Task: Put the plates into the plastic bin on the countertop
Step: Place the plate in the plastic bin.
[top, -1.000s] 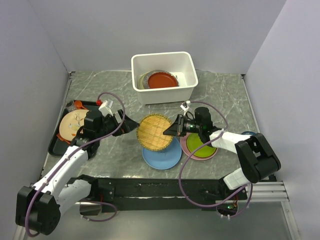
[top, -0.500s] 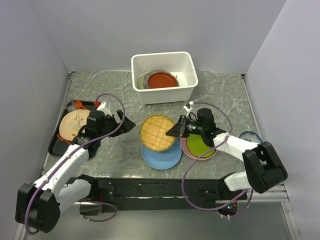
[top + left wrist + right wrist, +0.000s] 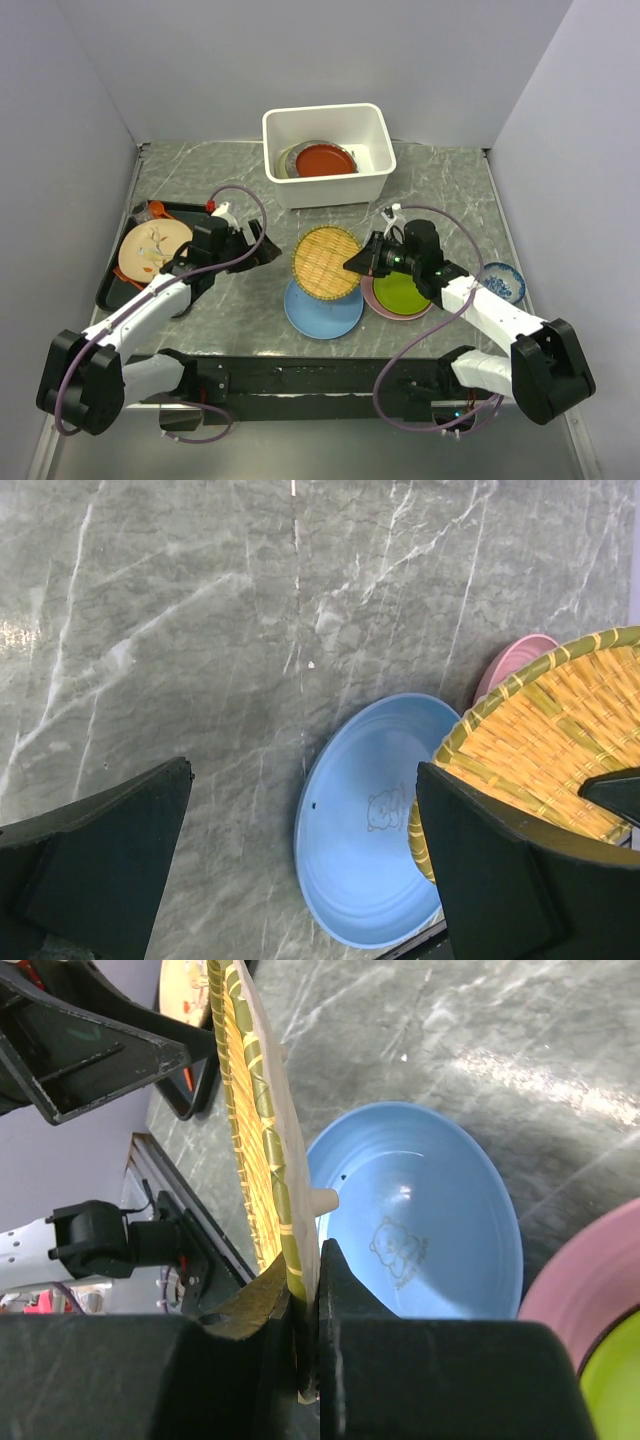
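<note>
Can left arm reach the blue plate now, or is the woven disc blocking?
Probably yes. The left pincer is open, with bare countertop between it and the left rim of the blue plate. The woven disc, held by the right pincer, covers only the plate's far edge.

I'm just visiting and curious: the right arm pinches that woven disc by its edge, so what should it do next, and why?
Probably carry the yellow woven disc back toward the plastic bin. The right hand is shut on its rim, holding it tilted above the blue plate, and the bin shows bare floor beside the red plate.
</note>
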Motion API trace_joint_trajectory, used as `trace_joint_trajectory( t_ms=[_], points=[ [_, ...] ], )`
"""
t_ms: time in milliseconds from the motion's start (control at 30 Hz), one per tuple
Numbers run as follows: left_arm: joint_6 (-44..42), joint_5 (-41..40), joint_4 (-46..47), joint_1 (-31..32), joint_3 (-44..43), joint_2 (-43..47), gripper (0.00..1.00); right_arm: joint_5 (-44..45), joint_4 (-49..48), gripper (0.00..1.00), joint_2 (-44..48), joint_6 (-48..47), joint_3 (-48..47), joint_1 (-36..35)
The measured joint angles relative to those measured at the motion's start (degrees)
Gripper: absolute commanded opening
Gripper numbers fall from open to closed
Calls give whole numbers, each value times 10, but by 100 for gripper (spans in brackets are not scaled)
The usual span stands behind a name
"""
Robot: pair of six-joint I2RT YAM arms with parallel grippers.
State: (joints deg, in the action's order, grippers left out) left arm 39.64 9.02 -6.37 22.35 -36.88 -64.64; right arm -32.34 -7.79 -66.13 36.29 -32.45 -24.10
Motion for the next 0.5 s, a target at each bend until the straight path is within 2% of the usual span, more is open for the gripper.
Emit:
trace_joint_trajectory(
  t_ms=[200, 500],
  points=[
    [0, -14, 1, 2, 0, -9, 99, 0, 18, 0, -8, 3, -22, 2],
    [-2, -28, 1, 2, 0, -9, 99, -2, 41, 0, -94, -8, -186, 3]
  ],
)
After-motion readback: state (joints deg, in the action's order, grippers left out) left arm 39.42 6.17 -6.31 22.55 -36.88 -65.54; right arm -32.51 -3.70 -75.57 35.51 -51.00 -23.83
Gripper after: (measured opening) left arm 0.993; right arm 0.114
